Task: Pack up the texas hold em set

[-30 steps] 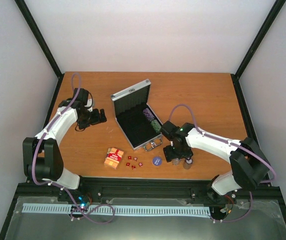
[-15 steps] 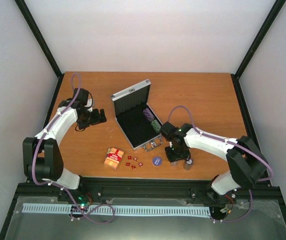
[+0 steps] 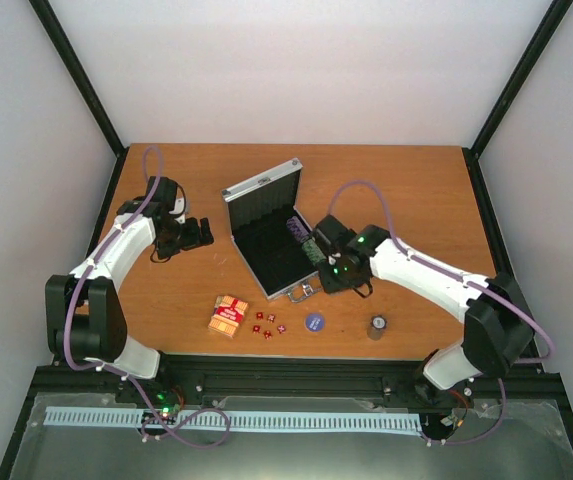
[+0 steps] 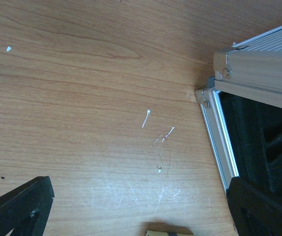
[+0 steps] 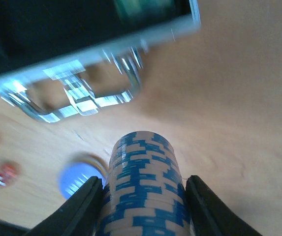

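The silver case [image 3: 266, 232] lies open at mid-table, lid up, with purple [image 3: 295, 229] and green [image 3: 312, 250] chip stacks in its black lining. My right gripper [image 3: 332, 264] is shut on a blue-and-white chip stack [image 5: 143, 191] and holds it above the table by the case's handle [image 5: 81, 96]. The blue-purple disc [image 3: 314, 322] [image 5: 77, 179], the red dice [image 3: 269, 325] and the red-orange card box [image 3: 228, 315] lie near the front edge. Another chip stack [image 3: 377, 327] stands to the disc's right. My left gripper [image 3: 192, 235] is open and empty, left of the case [image 4: 259, 123].
The case's upright lid [image 3: 262, 186] stands behind the lining. Bare wood lies between my left gripper and the case's corner [image 4: 205, 101]. Black frame posts and white walls bound the table.
My right gripper has lifted the blue-and-white chip stack from beside the other stack near the front edge and carried it back-left to the case's handle. The left arm has not moved.
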Tool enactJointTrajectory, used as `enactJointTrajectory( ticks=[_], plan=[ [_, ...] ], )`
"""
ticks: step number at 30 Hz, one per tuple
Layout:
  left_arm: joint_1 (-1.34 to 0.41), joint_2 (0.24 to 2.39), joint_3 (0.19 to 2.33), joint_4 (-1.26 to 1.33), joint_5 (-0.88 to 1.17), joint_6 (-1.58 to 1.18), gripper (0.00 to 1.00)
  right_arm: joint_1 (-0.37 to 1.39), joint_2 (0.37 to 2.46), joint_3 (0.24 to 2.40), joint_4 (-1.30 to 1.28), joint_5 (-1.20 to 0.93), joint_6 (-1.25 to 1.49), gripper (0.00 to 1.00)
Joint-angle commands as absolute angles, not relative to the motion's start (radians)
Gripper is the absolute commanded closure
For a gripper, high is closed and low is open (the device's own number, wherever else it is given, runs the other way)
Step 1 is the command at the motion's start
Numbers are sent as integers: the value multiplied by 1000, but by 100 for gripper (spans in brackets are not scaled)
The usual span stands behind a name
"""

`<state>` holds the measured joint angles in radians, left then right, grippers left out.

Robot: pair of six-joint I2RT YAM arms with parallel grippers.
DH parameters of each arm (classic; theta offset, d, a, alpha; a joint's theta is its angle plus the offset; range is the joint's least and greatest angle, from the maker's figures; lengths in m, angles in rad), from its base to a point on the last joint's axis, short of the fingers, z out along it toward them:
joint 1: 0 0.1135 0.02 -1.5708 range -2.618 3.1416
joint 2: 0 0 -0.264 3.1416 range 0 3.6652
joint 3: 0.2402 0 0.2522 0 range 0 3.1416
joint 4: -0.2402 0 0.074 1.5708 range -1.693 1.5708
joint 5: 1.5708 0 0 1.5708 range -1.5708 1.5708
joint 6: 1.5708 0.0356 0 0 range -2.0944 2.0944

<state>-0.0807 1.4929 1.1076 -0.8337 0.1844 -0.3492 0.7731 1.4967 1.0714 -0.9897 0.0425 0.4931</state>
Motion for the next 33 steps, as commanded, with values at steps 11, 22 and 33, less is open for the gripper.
enactJointTrajectory(
  ticks=[11,22,33],
  plan=[
    [-87,1463,1114,-814,204,-385,0,802,1617,1132,-99,56,511,97],
    [-87,1471,1131,-818,225,-385,0,843,1901,1258,145,61,577,97],
    [-86,1475,1103,-800,236,-387,0,871,2010,1345,185,54,599,97]
  ],
)
